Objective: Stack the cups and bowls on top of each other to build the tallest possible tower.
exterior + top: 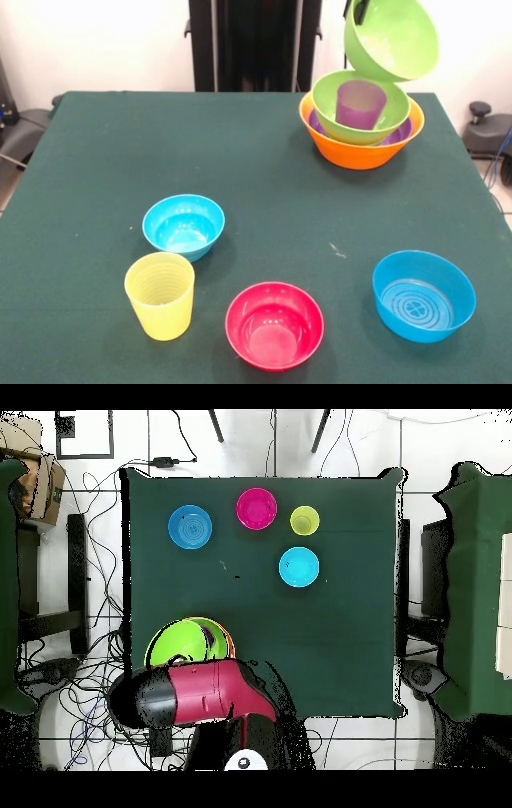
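The tower stands at the table's far right: a large orange bowl (360, 150) holds a shallow purple bowl (402, 134), a lime green bowl (346, 126) and the purple cup (360, 104) upright inside. My gripper (361, 10) shows only as a dark tip at the top edge, shut on the rim of another lime green bowl (396, 36). That bowl hangs tilted just above the tower and almost touches the purple cup. In the overhead view the held green bowl (180, 646) covers the tower and my arm (205, 692) hides the gripper.
Loose on the near half of the table: a blue bowl (183, 226) (299, 566), the ribbed yellow cup (161, 294) (305, 520), a pink-red bowl (274, 324) (257, 508) and a second blue bowl (423, 295) (190, 526). The tower sits close to the table's edge.
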You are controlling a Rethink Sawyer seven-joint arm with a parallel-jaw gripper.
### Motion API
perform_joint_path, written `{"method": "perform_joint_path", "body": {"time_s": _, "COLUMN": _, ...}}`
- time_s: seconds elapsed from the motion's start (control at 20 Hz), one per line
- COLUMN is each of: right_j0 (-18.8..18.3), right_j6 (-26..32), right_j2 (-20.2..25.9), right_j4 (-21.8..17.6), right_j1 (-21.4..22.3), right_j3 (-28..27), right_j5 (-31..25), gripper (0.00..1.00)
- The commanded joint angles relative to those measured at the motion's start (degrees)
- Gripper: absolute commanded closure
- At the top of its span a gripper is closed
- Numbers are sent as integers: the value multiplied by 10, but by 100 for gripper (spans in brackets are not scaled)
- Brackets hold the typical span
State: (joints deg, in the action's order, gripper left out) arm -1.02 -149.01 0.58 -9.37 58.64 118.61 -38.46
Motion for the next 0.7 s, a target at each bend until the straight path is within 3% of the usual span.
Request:
{"method": "perform_joint_path", "body": {"time_s": 0.05, "right_j0": -28, "right_j6": 53, "right_j2": 58, "right_j4": 1, "right_j1": -41, "right_j3": -54, "right_j5": -42, "gripper": 100}}
{"method": "perform_joint_path", "body": {"time_s": 0.7, "right_j0": -34, "right_j6": 45, "right_j2": 59, "right_j4": -21, "right_j1": -97, "right_j3": -105, "right_j5": -26, "gripper": 100}}
